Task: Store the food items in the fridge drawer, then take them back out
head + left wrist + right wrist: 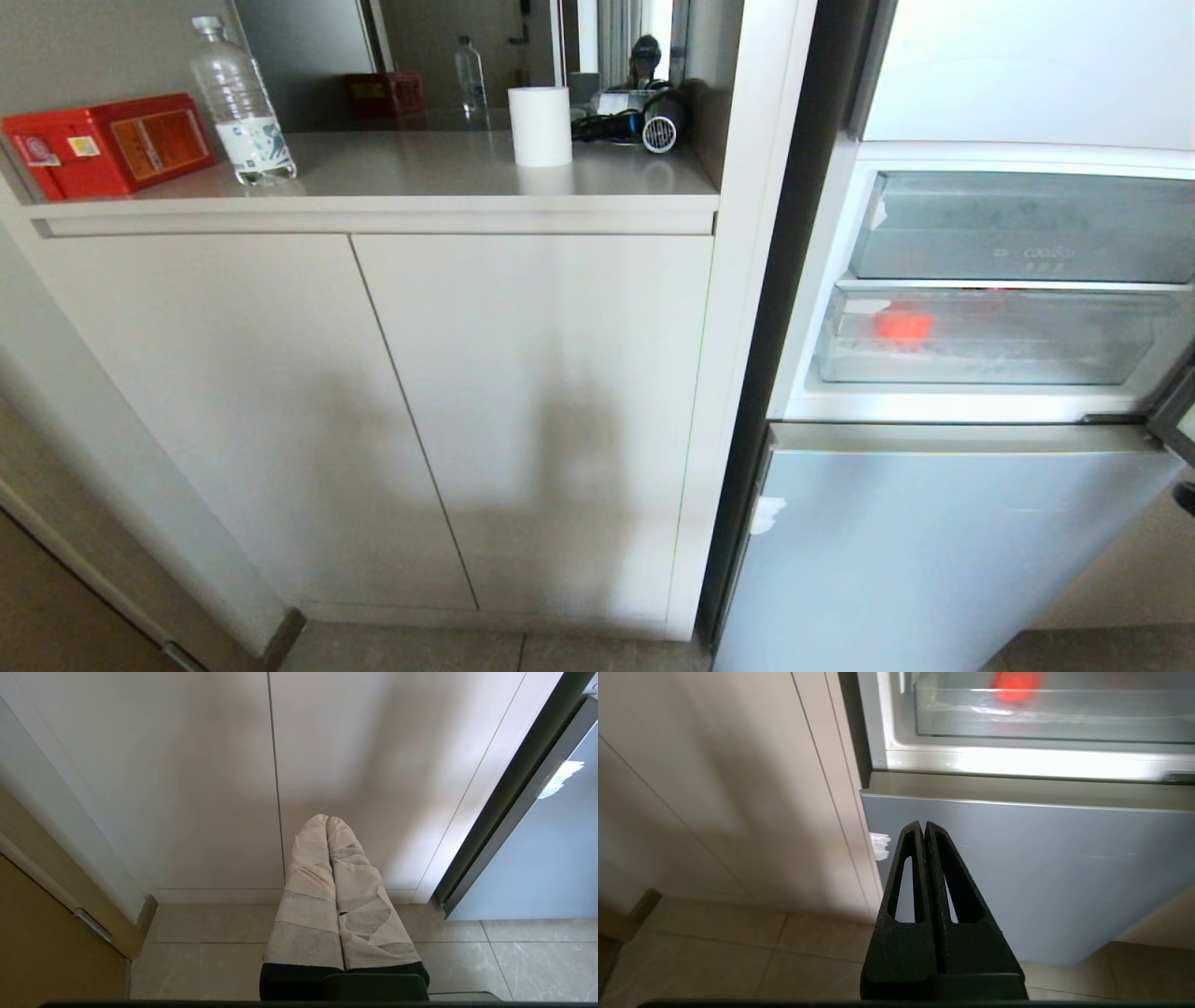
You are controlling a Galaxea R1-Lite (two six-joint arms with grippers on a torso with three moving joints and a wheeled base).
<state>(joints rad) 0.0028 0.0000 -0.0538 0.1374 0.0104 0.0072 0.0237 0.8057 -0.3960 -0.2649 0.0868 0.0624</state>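
Note:
A small red fruit (903,325) lies inside the fridge drawer (1027,359), seen blurred through its closed clear front; white tape sits at the drawer's left front corner. The right wrist view also takes in the fruit (1014,683) and the drawer (1064,718). My right gripper (923,823) is shut and empty, held low in front of the pale blue lower fridge door (1041,868), below the drawer. My left gripper (327,819), with tape-wrapped fingers, is shut and empty, pointing at the cabinet base near the floor. Neither gripper shows in the head view.
Another frosted bin (1027,229) sits above the drawer. A beige two-door cabinet (373,420) stands left of the fridge. Its counter holds a red box (107,145), a water bottle (241,103), a white roll (540,126) and a hair dryer (653,121). Tiled floor lies below.

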